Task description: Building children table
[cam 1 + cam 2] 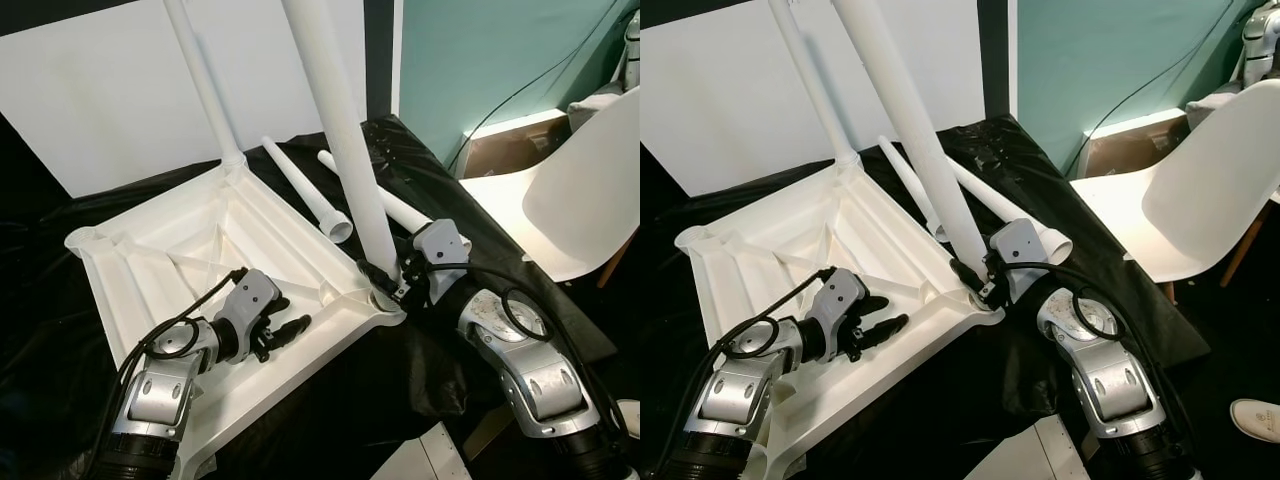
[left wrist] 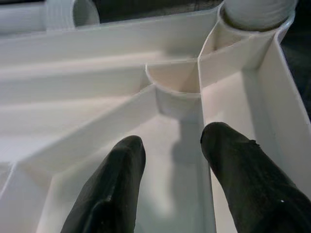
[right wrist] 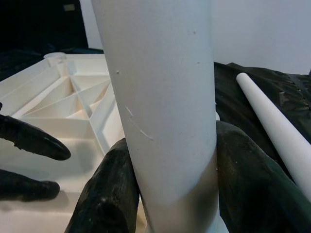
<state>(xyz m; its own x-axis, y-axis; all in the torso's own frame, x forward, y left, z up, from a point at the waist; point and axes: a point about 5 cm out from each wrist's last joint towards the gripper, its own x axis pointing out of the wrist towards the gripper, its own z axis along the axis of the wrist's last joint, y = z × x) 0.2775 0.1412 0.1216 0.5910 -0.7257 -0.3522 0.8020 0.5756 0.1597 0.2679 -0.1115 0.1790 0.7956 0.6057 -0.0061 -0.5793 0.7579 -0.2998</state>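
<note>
Gripping the table leg point(image 1: 345, 150) low at the near corner socket of the upturned tabletop point(image 1: 140, 265), my right gripper point(image 1: 385, 282) is clamped on it; the left gripper point(image 1: 288, 328), fingers apart, rests inside the ribbing. I'd twist squarely, keeping the leg plumb.

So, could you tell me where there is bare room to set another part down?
Bare black cloth lies left of the upturned tabletop, and more lies in front of it between the arms. It is crowded behind the right hand, where two loose legs lie beside the chair.
</note>
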